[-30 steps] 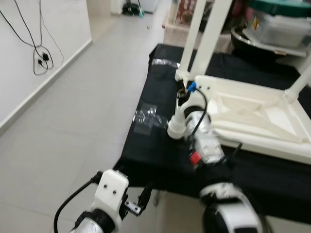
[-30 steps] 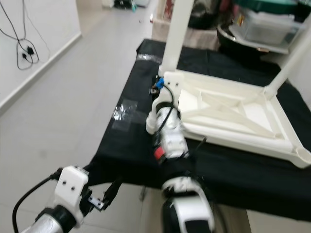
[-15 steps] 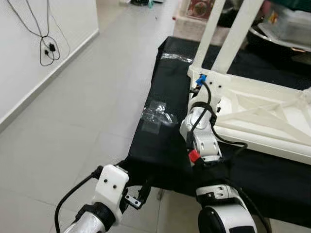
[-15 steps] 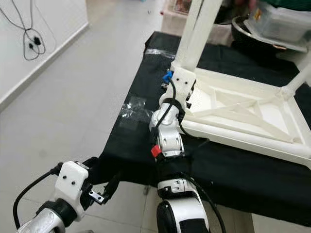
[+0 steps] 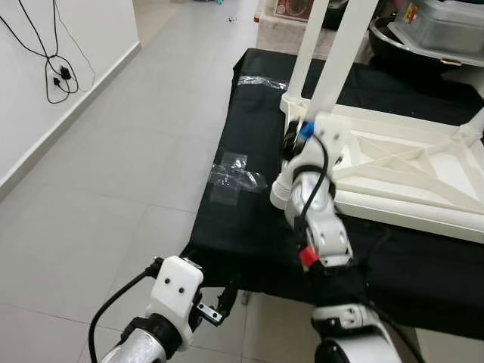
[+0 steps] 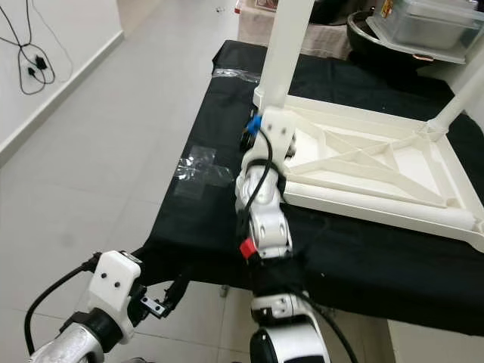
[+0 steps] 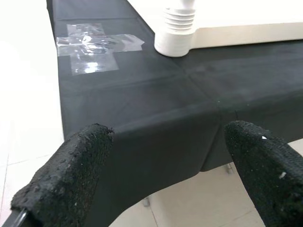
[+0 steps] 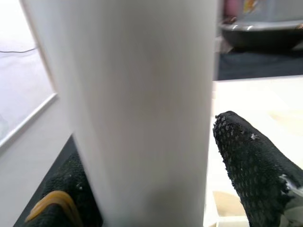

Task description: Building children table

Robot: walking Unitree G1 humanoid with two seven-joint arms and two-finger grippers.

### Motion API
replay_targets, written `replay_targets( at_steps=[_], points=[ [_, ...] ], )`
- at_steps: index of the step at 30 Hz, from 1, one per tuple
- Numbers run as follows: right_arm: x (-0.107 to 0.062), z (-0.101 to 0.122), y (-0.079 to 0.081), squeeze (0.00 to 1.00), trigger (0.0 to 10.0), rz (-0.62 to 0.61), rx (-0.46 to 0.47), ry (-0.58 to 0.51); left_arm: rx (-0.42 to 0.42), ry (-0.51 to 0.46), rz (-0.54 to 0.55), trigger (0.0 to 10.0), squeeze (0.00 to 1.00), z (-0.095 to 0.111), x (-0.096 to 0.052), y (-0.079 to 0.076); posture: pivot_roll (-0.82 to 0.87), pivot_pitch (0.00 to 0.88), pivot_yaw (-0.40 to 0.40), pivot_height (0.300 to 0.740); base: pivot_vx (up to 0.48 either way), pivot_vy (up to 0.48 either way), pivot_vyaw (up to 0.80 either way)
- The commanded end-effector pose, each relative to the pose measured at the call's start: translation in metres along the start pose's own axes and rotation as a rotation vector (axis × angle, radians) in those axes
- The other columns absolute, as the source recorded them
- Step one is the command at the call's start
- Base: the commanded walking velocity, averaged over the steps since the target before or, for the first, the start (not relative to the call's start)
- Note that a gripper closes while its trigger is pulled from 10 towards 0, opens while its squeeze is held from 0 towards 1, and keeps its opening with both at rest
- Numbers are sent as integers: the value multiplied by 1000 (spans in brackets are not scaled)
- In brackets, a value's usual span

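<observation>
The white children's table [image 6: 378, 170] lies upside down on the black-covered desk [image 6: 197, 219], legs pointing up; the right tool [image 8: 156, 156] has its black fingers [image 8: 251, 161] open around the near-corner leg [image 6: 286, 45], not holding it; the left tool [image 7: 165, 179] hangs low by the desk's front edge, fingers spread wide, holding nothing; clear tape [image 5: 236, 178] sticks to the cloth; behind, a lidded plastic bin [image 6: 435, 26], contents unclear.

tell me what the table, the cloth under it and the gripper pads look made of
Table: likely moulded plastic, matte off-white, with cast ribs under the top and a smooth round leg. Cloth: thin black fabric, matte, creased and draping over the edge. Pads: black, rough and pebbled, perhaps foam or rubber.
</observation>
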State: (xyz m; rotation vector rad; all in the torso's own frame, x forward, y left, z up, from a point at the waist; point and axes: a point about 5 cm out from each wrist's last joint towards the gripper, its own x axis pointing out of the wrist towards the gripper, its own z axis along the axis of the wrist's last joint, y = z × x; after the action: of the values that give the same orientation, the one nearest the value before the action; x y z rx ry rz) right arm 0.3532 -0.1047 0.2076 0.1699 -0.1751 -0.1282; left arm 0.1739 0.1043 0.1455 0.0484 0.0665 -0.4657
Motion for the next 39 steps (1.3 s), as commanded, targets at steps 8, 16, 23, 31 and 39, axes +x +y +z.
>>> replay_targets(
  at_steps=[8,16,23,31,39],
  points=[
    [14,19,-18,0,10000,284,-2,-91,-9,17,-5,10000,0,-5,-1,-1,126,130,-129,740,0,0,0],
    [24,24,-27,0,10000,366,-41,-103,-8,15,-3,10000,0,-4,-1,-2,128,130,-129,740,0,0,0],
    [47,25,-31,0,10000,615,-9,6,-8,13,-2,10000,0,-3,-1,-2,136,133,-136,740,0,0,0],
    [57,30,-33,0,10000,814,-9,90,-7,12,-1,10000,0,-3,-1,-3,145,136,-143,740,0,0,0],
    [59,29,-34,0,10000,938,-7,175,-7,14,2,10000,0,-4,-2,-3,147,135,-144,740,0,0,0]
  ],
)
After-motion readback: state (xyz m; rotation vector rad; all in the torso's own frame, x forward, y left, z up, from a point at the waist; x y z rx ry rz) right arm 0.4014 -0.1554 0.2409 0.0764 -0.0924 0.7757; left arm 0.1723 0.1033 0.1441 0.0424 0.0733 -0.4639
